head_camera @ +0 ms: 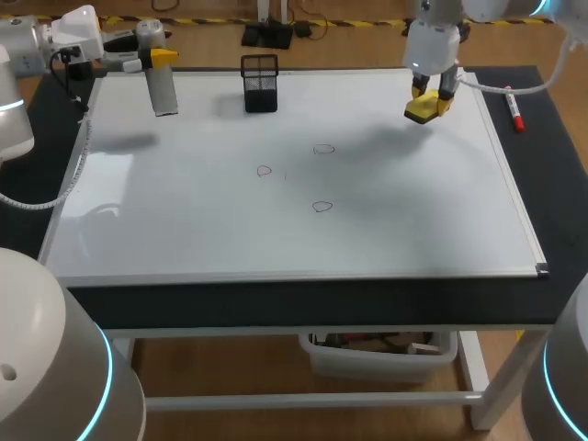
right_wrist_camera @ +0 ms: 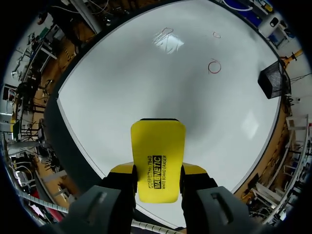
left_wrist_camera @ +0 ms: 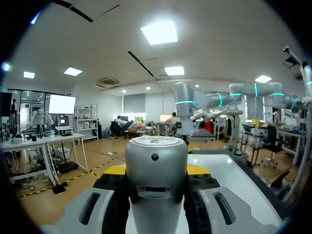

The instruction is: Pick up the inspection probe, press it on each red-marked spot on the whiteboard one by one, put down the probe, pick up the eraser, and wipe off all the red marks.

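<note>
Clamping eraser (right_wrist_camera: pixel 157 161), right tool (right_wrist_camera: pixel 158 169); left tool (left_wrist_camera: pixel 156 170) clasping probe (head_camera: pixel 163 89), full length only overhead.

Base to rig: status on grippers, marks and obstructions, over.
Left gripper shut on probe, far-left corner. Right gripper shut on eraser, over whiteboard's far-right. Three red marks unwiped. Mesh holder at far edge, off the marks.

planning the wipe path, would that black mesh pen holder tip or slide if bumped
The mesh pen holder looks like thin open wire, so probably light. It stands on the smooth whiteboard, so a low bump would likely slide it. It's taller than wide, so a high knock might tip it.
</note>
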Robot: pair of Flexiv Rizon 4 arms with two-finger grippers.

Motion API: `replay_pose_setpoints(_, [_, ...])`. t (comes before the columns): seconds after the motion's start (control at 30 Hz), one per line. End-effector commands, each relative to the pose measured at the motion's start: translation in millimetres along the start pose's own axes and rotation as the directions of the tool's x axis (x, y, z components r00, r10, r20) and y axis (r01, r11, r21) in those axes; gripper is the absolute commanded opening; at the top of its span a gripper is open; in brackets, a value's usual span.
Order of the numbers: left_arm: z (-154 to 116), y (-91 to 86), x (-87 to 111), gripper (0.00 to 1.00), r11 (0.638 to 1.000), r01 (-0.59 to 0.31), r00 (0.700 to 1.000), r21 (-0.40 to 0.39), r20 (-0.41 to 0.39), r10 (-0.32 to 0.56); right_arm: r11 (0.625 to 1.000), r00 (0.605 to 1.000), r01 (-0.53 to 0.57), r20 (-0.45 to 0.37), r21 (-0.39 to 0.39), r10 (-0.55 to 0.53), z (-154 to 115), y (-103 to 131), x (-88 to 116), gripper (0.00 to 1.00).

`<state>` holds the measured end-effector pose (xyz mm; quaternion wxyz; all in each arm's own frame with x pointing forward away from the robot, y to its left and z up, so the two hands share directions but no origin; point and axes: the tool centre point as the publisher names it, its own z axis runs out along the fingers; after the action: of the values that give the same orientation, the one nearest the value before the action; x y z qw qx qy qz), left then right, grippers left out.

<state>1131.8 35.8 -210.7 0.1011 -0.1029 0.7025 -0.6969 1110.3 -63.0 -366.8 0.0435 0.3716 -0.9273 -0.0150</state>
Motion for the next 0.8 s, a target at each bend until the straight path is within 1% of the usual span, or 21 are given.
replay_pose_setpoints(0.03, [0.1,-1.3,1.5,0.0,1.0,-0.002,1.0,0.0,0.004,0.002,1.0,1.0,-0.006,0.003,0.0,0.006,0.7,-3.0,7.7,0.0])
replay_pose_setpoints(0.33, [0.1,-1.3,1.5,0.0,1.0,-0.002,1.0,0.0,0.004,0.002,0.999,0.999,-0.036,-0.005,-0.012,0.036,5.0,-8.2,12.2,0.0])
replay_pose_setpoints(0.4, [0.1,-1.3,1.5,0.0,1.0,-0.002,1.0,0.0,0.004,0.002,0.998,0.998,-0.058,-0.008,-0.013,0.058,5.4,-9.6,12.9,0.0])
replay_pose_setpoints(0.8, [0.1,-1.3,1.5,0.0,1.0,-0.002,1.0,0.0,0.004,0.002,0.998,0.998,-0.061,-0.004,-0.018,0.061,5.3,-10.2,13.1,0.0])
